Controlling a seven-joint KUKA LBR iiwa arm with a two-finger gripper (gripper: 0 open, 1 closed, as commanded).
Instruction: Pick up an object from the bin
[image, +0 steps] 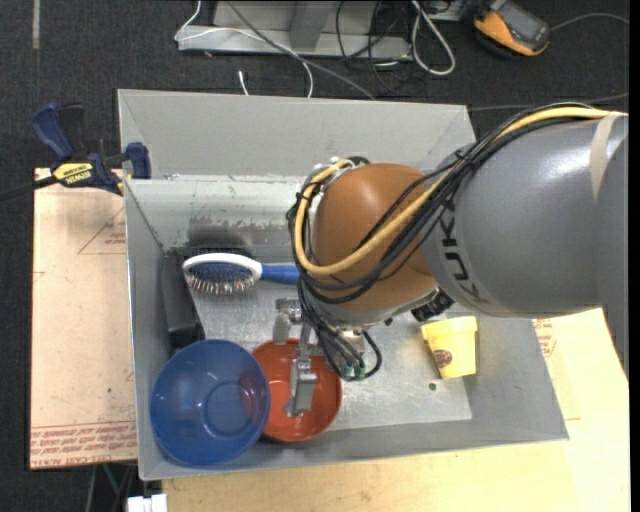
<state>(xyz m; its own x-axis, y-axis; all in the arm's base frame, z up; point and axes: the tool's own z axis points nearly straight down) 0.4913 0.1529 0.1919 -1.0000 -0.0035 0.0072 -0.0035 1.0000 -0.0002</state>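
My gripper (298, 398) reaches down from under the orange wrist cover into a red bowl (322, 408) at the bin's front middle. Its metal tip sits inside the bowl near the middle. A blue bowl (208, 402) stands directly left of the red one, and their rims touch or overlap. Behind them a blue and white hairbrush (222, 272) lies bristles up, with its handle running right under the arm.
A black oblong thing (180, 302) lies along the bin's left wall beside the brush. A yellow cup (452, 347) lies on its side at the right. The arm and its cables cover the bin's middle and back right.
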